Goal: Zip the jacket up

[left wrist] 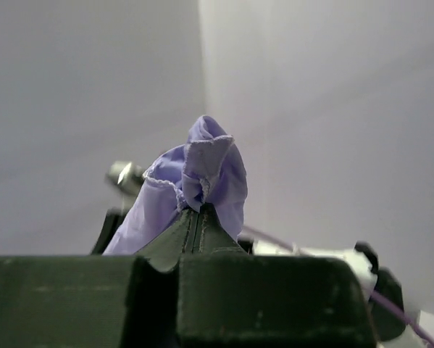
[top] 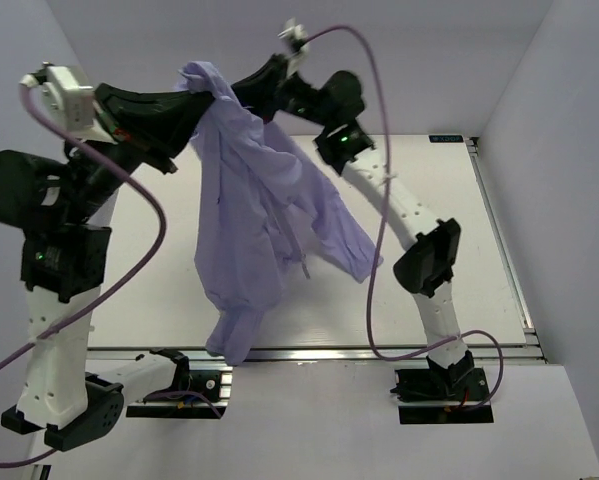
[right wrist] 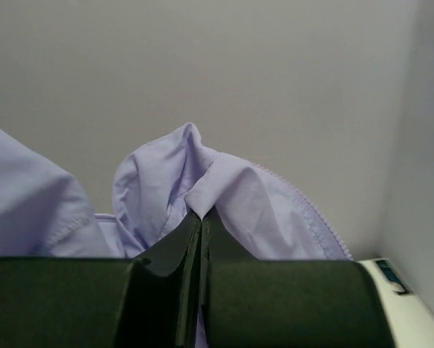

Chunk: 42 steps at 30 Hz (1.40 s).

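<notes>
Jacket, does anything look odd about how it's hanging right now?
Yes. The jacket hangs bunched and twisted over the table, pinched at the top by the left pincer and right pincer, both shut on crumpled folds, so its front isn't laid flat.

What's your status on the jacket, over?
Left gripper shut on the jacket, right gripper shut on it too. Jacket hanging bunched between them, looks unzipped. Nothing seen in the way.
</notes>
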Motion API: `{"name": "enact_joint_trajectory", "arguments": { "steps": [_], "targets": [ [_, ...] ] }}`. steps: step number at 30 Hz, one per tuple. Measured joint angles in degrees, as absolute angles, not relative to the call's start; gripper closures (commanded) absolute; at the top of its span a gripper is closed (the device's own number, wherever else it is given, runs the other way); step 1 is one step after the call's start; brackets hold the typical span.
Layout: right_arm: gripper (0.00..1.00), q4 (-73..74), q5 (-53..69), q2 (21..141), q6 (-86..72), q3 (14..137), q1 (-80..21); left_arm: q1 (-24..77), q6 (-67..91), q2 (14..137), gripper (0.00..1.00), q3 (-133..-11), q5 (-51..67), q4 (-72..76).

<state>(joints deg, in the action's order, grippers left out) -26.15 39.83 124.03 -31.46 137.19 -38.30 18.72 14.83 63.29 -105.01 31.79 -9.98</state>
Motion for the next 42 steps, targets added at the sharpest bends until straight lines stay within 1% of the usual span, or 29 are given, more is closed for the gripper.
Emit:
{"name": "enact_joint_trajectory", "arguments": {
  "steps": [5, 8, 10, 11, 14, 17, 19, 20, 22, 23, 24, 25, 26, 27, 28, 30, 32, 34, 37, 40, 42],
  "targets": [
    [1.0, -26.89, 36.86, 126.06, -27.79, 137.1, -47.66, 18.72, 13.98, 64.9, 1.0, -115.39, 27.86, -17.19],
    [1.0, -28.6, 36.84, 125.1, -26.0, 137.05, -50.46, 18.72, 13.54, 65.04, 1.0, -116.97, 27.27, -19.49],
    [1.0, -29.78, 37.1, 122.93, -25.5, 134.8, -50.02, 18.72, 13.58, 64.71, 1.0, -115.31, 27.66, -19.35],
    [1.0, -30.5, 37.52, 121.3, -25.54, 132.68, -49.21, 18.72, 13.8, 64.45, 1.0, -113.54, 28.16, -18.87],
    [1.0, -33.5, 39.46, 114.17, -27.05, 121.27, -43.66, 18.72, 15.81, 63.79, 1.0, -104.84, 31.83, -15.62],
    [1.0, -36.69, 43.03, 107.63, -28.8, 108.33, -34.79, 20.58, 19.64, 63.75, 1.0, -89.08, 36.75, -6.79],
    [1.0, -37.15, 45.1, 104.22, -29.06, 99.39, -28.6, 25.32, 21.32, 65.91, 1.0, -79.26, 36.38, -2.2],
    [1.0, -37.95, 45.6, 102.67, -28.84, 94.04, -25.12, 29.61, 21.67, 68.27, 1.0, -74.96, 35.16, -0.51],
    [0.92, -37.54, 46.94, 100.05, -27.99, 83.72, -19.2, 37.47, 21.85, 75.11, 1.0, -69.95, 33.58, 1.3],
    [0.91, -36.88, 47.2, 99.42, -27.33, 79.29, -16.73, 41.41, 21.85, 79.48, 1.0, -69.25, 33.28, 1.23],
    [0.87, -35.66, 47.72, 99.26, -26.59, 75.57, -14.33, 44.31, 21.89, 83.85, 0.91, -69.14, 33.04, 1.32],
    [0.74, -33.76, 48.1, 99.37, -26.06, 72.86, -11.75, 46.76, 21.82, 87.96, 0.77, -69.56, 33.56, 1.17],
    [0.65, -31.92, 48.66, 99.5, -25.87, 71.02, -9.65, 48.9, 21.76, 92.42, 0.56, -70.59, 34.63, 0.89],
    [0.3, -30.0, 49.41, 99.7, -25.78, 69.73, -7.35, 50.5, 22.31, 96.6, 0.03, -71.88, 35.46, 0.71],
    [0.11, -28.27, 50.02, 99.85, -26.28, 69.3, -4.93, 51.44, 22.11, 99.7, 0.02, -72.73, 36.18, 0.51],
    [0.11, -25.89, 51.0, 99.83, -25.96, 69.56, -0.84, 52.4, 22.98, 104.09, 0.02, -74.37, 36.93, -0.95],
    [0.11, -20.29, 49.12, 99.68, -23.62, 71.99, 2.81, 52.56, 22.46, 105.67, 0.02, -76.12, 36.05, -4.27],
    [0.11, -10.98, 45.04, 99.59, -20.6, 76.31, 4.36, 52.38, 21.26, 105.34, 0.02, -79.15, 33.39, -8.1],
    [0.11, 2.33, 35.46, 96.77, -18.11, 80.16, 3.92, 52.18, 18.92, 102.56, 0.02, -84.47, 24.91, -12.64],
    [0.11, 11.57, 27.77, 89.89, -17.91, 76.95, 3.14, 51.66, 16.86, 98.45, 0.02, -88.05, 15.09, -17.37],
    [0.11, 14.37, 24.1, 82.37, -18.7, 69.21, 2.57, 49.93, 15.88, 96.05, 0.02, -90.52, 11.14, -20.53]
  ]
}}
